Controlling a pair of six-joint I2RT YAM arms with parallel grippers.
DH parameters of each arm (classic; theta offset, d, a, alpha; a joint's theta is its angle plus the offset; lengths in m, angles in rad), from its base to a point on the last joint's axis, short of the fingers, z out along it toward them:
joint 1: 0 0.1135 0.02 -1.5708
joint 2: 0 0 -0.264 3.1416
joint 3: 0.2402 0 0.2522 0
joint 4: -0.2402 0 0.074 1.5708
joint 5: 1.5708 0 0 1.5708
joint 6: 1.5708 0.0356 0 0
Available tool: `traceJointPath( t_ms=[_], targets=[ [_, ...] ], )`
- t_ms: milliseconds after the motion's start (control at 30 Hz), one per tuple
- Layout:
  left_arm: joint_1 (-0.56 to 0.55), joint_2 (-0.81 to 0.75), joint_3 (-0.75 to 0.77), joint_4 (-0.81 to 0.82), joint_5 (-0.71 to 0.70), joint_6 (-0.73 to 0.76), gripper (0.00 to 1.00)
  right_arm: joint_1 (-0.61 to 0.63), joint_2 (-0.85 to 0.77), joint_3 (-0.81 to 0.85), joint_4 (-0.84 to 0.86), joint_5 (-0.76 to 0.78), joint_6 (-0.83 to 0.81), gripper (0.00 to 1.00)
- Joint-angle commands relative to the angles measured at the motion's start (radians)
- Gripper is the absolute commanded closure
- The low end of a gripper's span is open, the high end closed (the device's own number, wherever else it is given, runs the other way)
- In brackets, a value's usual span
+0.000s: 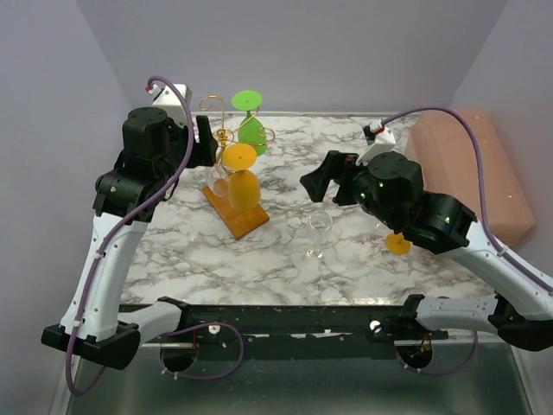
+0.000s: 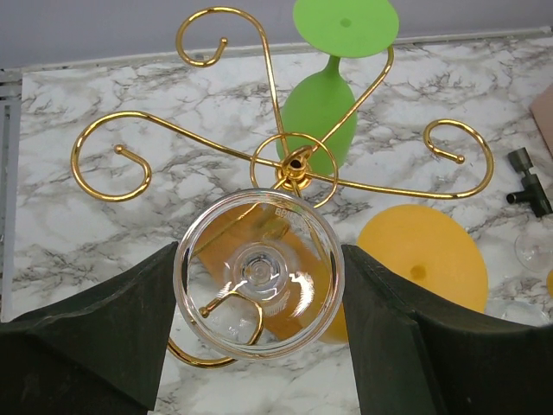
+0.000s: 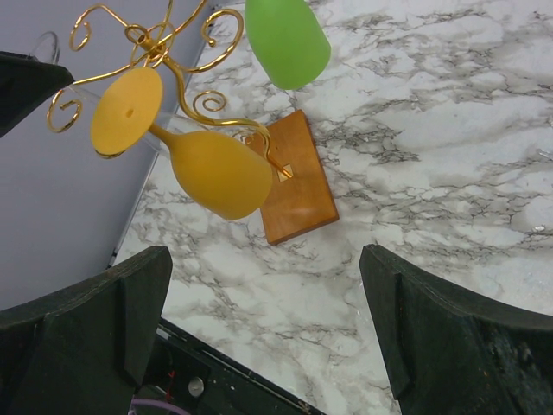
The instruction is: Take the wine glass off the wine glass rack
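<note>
Wine glass rack (image 1: 242, 218), a gold wire stand with curled scroll arms on a thin post and a flat orange-brown wooden base, stands on the left rear part of the white, grey-veined marble-patterned table (image 1: 259, 259), its base set at an angle to the table's edges.

Two black-and-white robot arms reach in from the near edge. The left arm (image 1: 112, 251) rises toward the rack, and the right arm (image 1: 449, 225) bends in over the right half of the table. A salmon-pink rectangular block (image 1: 484, 164) lies along the table's right edge by the wall.

Three glasses hang upside down from the rack's scrolls. A green plastic wine glass (image 1: 251, 128) hangs on the far side and an orange plastic wine glass (image 1: 243, 186) on the near side, above the base. The clear wine glass (image 2: 259, 285) hangs on the left, foot up, with a gold hook under its foot.

The left gripper (image 2: 257, 259) is level with that glass. Its two black fingers (image 2: 112, 328) sit against opposite sides of the round rim, pinching it, with no gap showing on either side.

The right gripper (image 3: 268, 337) hangs over the table to the right of the rack and apart from it, its fingers spread wide with nothing between them. Just beside it in the top view, a second clear glass (image 1: 320, 229) stands upright on the marble.

A small orange round piece (image 1: 397, 244) shows by the right arm. I cannot tell what it is.
</note>
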Motion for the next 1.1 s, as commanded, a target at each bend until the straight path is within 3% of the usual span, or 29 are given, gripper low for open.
traceJointPath(
  t_ms=[0,467,1067],
  targets=[
    [0.007,-0.043,-0.047,0.068,0.093,0.011,0.58,0.005,-0.007,-0.017,0.019,0.018,0.021,0.00],
    [0.006,-0.107,-0.123,0.096,0.156,0.008,0.59,0.006,-0.021,-0.054,0.040,0.017,0.034,0.00],
    [-0.018,-0.171,-0.101,0.000,0.114,0.001,0.59,0.006,-0.051,-0.079,0.046,-0.009,0.046,0.00]
  ],
)
